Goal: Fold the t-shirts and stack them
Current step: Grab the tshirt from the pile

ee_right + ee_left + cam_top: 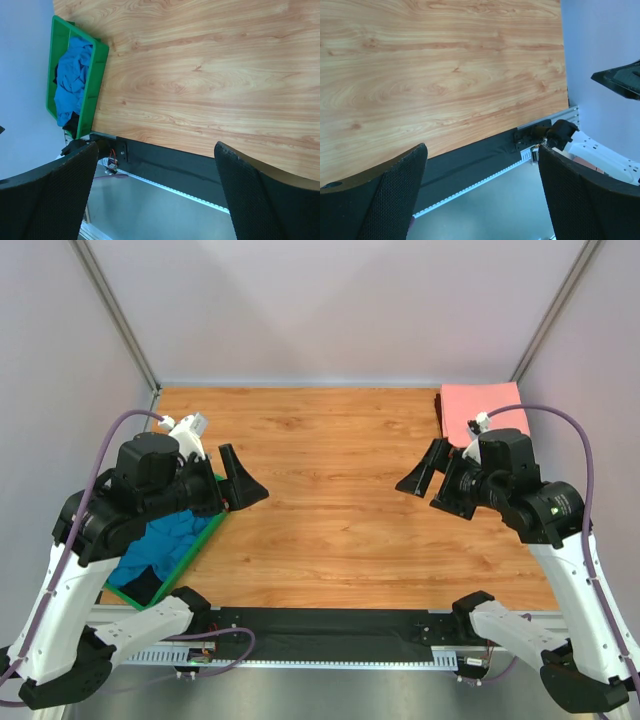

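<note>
Both arms hang above the wooden table (pixel 330 500), turned in toward each other across its bare middle. The left gripper (pixel 245 480) has its jaws spread wide, and its wrist camera shows only wood grain and the black strip (pixel 470 165) along the near edge between the two mesh-faced fingers (pixel 385 200). The right gripper (pixel 420 480) is just as wide apart and holds nothing; only table and near edge show between its fingers (pixel 260 195). The salmon-pink t-shirt (pixel 480 408) lies folded flat in the far right corner of the table, its near edge hidden behind the right arm. The teal-blue t-shirt (pixel 75 75) is not folded: it sits crumpled in a green bin (pixel 97 65) at the near left of the table, partly under the left arm in the overhead view. Something dark (pixel 75 122) lies at the bin's near end, touching the blue cloth; I can't tell what it is. The two shirts are well apart, at opposite corners, and neither gripper touches either one.
</note>
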`<move>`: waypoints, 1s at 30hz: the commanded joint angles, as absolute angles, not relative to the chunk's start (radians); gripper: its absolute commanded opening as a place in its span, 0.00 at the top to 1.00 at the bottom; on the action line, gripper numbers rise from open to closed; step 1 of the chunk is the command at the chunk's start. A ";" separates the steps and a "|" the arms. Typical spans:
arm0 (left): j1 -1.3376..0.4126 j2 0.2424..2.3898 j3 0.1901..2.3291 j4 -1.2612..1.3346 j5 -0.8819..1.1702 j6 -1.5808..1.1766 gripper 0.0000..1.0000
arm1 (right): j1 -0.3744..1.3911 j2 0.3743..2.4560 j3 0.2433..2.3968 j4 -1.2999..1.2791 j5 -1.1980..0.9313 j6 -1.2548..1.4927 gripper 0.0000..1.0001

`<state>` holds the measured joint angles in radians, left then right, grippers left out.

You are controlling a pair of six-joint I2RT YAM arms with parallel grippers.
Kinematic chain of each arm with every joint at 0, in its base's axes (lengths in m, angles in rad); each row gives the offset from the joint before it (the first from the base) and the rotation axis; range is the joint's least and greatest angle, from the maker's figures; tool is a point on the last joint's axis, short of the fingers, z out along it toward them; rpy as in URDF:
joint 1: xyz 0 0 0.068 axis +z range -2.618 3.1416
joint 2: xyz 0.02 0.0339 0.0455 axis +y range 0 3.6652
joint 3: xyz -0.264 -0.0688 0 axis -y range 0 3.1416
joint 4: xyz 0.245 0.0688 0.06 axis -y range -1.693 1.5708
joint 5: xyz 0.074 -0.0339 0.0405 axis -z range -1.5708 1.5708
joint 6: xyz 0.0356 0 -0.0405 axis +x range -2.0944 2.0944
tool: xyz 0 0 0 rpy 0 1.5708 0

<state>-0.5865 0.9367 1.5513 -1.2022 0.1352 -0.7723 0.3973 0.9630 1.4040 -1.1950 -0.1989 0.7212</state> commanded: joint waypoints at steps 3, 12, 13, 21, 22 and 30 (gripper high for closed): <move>-0.581 0.934 1.569 -1.204 0.120 -0.776 0.03 | 0.400 0.954 1.430 -1.213 -0.183 0.744 0.00; -0.566 1.041 1.658 -1.288 -0.084 -0.799 0.01 | 0.403 0.950 1.436 -1.219 -0.172 0.738 0.00; -0.551 1.066 1.663 -1.304 -0.118 -0.813 0.01 | 0.402 0.948 1.436 -1.220 -0.172 0.733 0.00; -0.102 1.101 1.390 -1.312 -0.026 -0.971 0.05 | 0.402 0.873 1.341 -1.213 -0.144 0.695 0.00; -0.068 1.098 1.369 -1.316 -0.075 -0.977 0.07 | 0.403 0.867 1.321 -1.210 -0.144 0.698 0.00; 0.106 1.187 1.261 -1.249 -0.393 -0.976 0.14 | 0.402 0.848 1.253 -1.183 -0.196 0.690 0.00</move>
<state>0.0891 1.1316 1.2724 -1.3087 -0.2680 -0.9752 0.3981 0.8532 1.2678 -1.2144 -0.1753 0.7090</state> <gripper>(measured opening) 0.868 0.998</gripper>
